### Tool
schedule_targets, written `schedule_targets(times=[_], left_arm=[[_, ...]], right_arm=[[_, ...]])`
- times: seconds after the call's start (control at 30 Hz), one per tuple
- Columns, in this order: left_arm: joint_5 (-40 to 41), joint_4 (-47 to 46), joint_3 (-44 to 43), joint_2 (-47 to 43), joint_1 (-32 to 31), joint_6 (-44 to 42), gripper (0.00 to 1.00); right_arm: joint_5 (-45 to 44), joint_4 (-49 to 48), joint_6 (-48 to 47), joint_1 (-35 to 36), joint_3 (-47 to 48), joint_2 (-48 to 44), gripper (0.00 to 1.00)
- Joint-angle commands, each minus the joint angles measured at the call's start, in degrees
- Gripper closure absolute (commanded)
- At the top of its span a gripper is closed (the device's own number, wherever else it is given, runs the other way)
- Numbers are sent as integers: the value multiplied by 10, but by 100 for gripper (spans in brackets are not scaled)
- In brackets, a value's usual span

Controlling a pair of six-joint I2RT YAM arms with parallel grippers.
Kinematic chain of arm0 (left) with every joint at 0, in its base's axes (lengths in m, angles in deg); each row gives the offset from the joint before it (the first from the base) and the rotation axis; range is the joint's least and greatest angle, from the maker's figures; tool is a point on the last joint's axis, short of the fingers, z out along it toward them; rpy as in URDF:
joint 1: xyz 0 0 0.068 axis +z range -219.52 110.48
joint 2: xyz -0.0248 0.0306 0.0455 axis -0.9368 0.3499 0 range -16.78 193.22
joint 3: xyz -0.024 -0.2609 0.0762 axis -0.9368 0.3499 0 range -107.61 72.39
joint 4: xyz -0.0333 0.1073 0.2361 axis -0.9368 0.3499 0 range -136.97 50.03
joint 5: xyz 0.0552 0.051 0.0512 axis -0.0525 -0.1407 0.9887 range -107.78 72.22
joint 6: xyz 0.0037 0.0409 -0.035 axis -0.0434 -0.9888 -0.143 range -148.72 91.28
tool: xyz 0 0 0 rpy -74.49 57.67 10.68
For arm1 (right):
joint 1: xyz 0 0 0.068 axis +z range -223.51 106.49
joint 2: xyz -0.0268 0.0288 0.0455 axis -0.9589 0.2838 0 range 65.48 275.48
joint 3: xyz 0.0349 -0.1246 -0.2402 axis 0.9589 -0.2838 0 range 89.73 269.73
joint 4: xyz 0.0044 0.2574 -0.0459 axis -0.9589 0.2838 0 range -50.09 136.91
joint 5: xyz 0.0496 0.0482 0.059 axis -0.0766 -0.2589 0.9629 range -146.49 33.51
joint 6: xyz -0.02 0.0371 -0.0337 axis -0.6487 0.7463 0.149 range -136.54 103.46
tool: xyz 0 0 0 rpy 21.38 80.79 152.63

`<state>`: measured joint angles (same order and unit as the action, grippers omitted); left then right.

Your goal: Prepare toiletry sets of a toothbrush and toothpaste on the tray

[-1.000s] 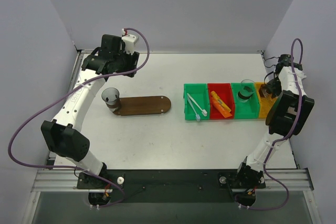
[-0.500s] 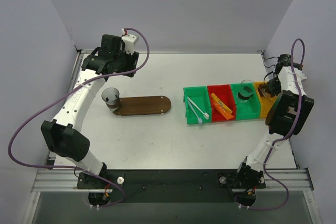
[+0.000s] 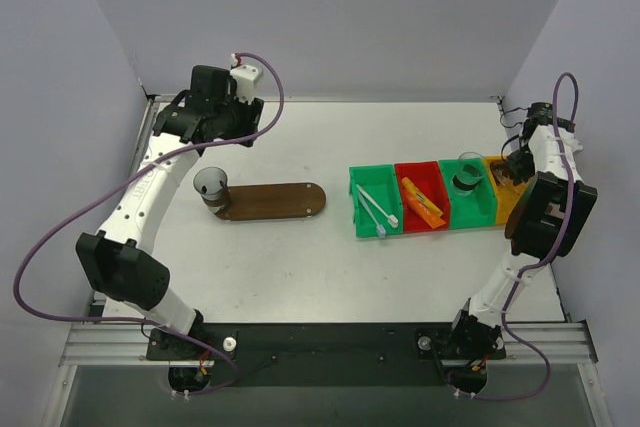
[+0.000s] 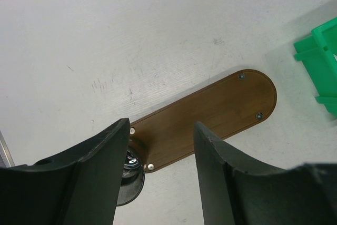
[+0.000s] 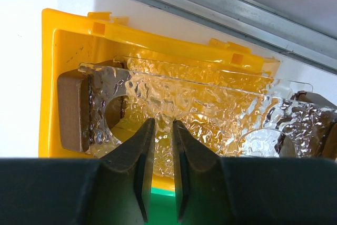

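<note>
The tray (image 3: 285, 201) lies left of centre, a dark brown oval board with a clear cup (image 3: 211, 185) on its left end. White toothbrushes (image 3: 375, 207) lie in the left green bin (image 3: 356, 179), and orange toothpaste tubes (image 3: 422, 199) in the red bin (image 3: 433, 168). My left gripper (image 3: 218, 117) hangs open above the tray (image 4: 210, 111), and its left finger partly hides the cup (image 4: 128, 180). My right gripper (image 5: 163, 125) reaches into the yellow bin (image 5: 68, 30). Its jaws are shut on a clear textured panel (image 5: 200, 104) that has round holes and brown wooden end blocks.
The bins stand in a row right of centre: green, red, a second green bin (image 3: 483, 209) holding a clear cup (image 3: 468, 171), then the yellow bin (image 3: 503, 209). Grey walls close in both sides, and a metal rail (image 5: 210, 3) runs just right of the yellow bin.
My right gripper's jaws have narrowed onto the clear panel. The row of bins has shifted slightly and the toothbrushes slid a little. The left arm has not moved.
</note>
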<state>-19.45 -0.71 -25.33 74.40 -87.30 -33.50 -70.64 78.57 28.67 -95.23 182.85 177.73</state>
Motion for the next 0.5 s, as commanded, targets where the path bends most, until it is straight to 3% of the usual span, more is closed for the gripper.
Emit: schedule_targets(times=[0.0,0.47], left_arm=[[7,-6,-22,-28,3,-9,39],[5,-10,-13,-49,2,-6,39]], right_arm=[[-24,37,-5,3,16,-39,100],[-47,6,-44,-9,-3,-120,100]])
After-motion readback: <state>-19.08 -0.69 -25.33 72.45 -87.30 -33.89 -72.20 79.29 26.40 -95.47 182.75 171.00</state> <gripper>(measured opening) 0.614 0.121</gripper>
